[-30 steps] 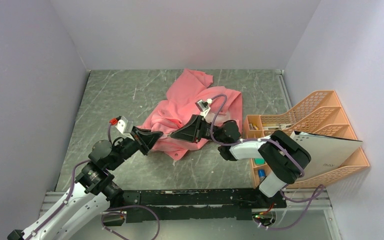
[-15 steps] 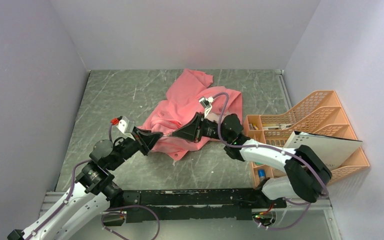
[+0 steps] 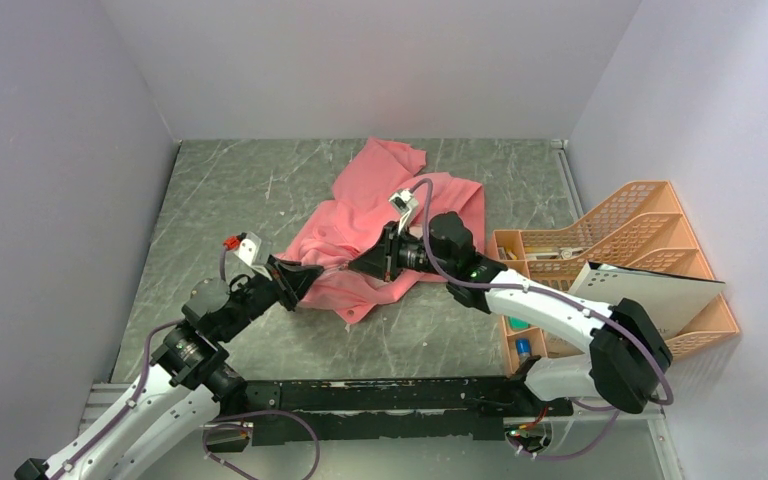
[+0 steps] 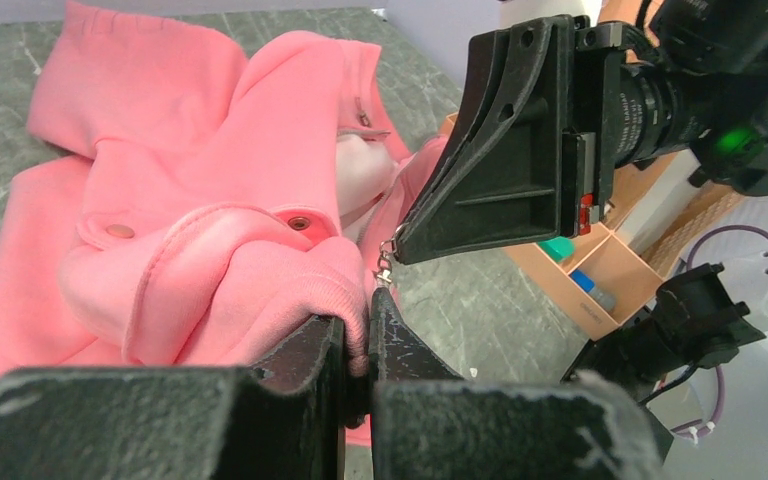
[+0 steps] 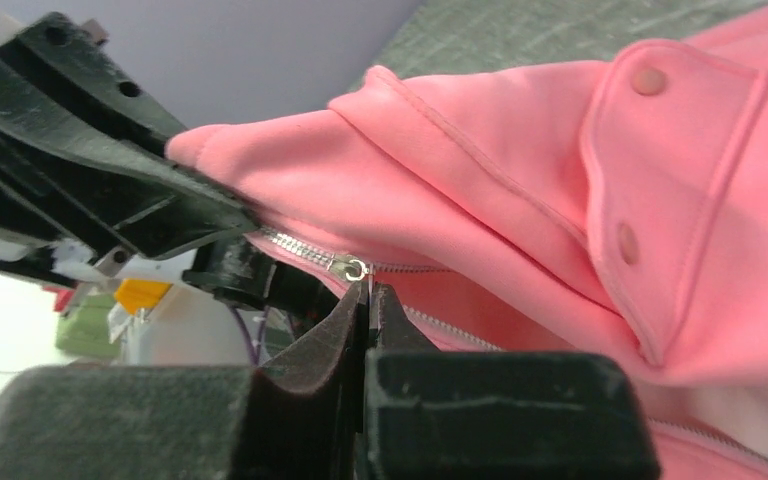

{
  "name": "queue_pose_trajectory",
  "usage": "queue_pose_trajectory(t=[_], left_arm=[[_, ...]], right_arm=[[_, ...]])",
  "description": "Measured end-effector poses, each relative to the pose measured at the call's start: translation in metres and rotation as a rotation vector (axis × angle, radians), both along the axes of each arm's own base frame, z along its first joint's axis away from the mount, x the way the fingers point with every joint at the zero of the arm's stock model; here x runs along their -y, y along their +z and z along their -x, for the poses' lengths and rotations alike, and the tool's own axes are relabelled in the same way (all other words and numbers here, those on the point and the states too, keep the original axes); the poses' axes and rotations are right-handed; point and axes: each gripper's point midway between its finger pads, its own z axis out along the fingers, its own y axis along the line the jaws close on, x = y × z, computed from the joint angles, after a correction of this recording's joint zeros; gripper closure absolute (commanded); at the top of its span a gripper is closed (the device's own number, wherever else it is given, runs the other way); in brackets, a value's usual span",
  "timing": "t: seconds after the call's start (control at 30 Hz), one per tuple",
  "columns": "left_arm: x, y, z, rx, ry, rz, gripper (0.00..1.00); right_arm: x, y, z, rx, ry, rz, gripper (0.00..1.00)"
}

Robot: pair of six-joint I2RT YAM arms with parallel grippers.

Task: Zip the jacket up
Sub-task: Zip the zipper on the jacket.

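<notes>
Grey veined bench [image 3: 230, 190] under everything, boxed in by pale walls. Over its middle and far part, a salmon-pink jacket [image 3: 360, 215], crumpled, with one portion spread toward the back wall and the near edge bunched between the two arms. Just to the right, close beside the pink fabric, an orange slotted rack [image 3: 650, 215] with small items in its compartments. Coming in from the near left, the left tool [image 3: 310, 275]. Clamps shut on a thick fold of the jacket's near hem [image 4: 290, 290], fabric squeezed between both fingers [image 4: 310, 350] in the left wrist view. Coming in from the right and pointing leftward, the right tool [image 3: 355, 268], tip close to the other's but apart. Pressed closed as well, pinching the zipper pull [image 5: 360, 272] right at its fingertips [image 5: 350, 310]. On the fabric beside that grip, a flap chest pocket [image 5: 680, 200], stitched round its edge. Inside the open front, a patch of white lining [image 4: 360, 170]. Along the fabric edge, a line of silver zipper teeth [image 5: 295, 245], leading from the pull back toward the left tool and on the other way beneath the pocket. On the pocket, two small pink snaps [image 5: 647, 80], one on the flap's upper corner, one lower down. Smallest of all, the little metal pull, shown in the left wrist view hanging at the very point of the right tool's black wedge, just above the left tool's fingers.
</notes>
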Motion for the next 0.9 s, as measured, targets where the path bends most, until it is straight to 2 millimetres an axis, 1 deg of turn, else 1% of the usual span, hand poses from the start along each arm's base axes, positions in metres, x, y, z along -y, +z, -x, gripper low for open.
queue_pose_trajectory(t=[0.2, 0.37, 0.5, 0.63, 0.73, 0.9], left_arm=[[-0.009, -0.003, -0.004, -0.017, 0.051, -0.041, 0.95], [-0.023, 0.003, -0.009, -0.018, 0.126, -0.073, 0.95], [-0.039, 0.011, -0.014, -0.021, 0.210, -0.098, 0.95], [-0.060, 0.016, -0.017, -0.029, 0.308, -0.132, 0.95], [-0.073, 0.020, -0.018, -0.032, 0.373, -0.151, 0.95], [-0.102, 0.022, -0.018, -0.040, 0.504, -0.178, 0.95]], right_arm=[[0.009, -0.016, -0.011, -0.025, -0.068, 0.137, 1.00], [0.015, -0.022, -0.023, -0.027, -0.121, 0.234, 1.00], [0.019, -0.033, -0.030, -0.035, -0.152, 0.304, 1.00], [0.025, -0.045, -0.037, -0.042, -0.186, 0.371, 1.00], [0.030, -0.049, -0.043, -0.038, -0.220, 0.412, 1.00], [0.038, -0.051, -0.058, -0.020, -0.287, 0.481, 1.00]])
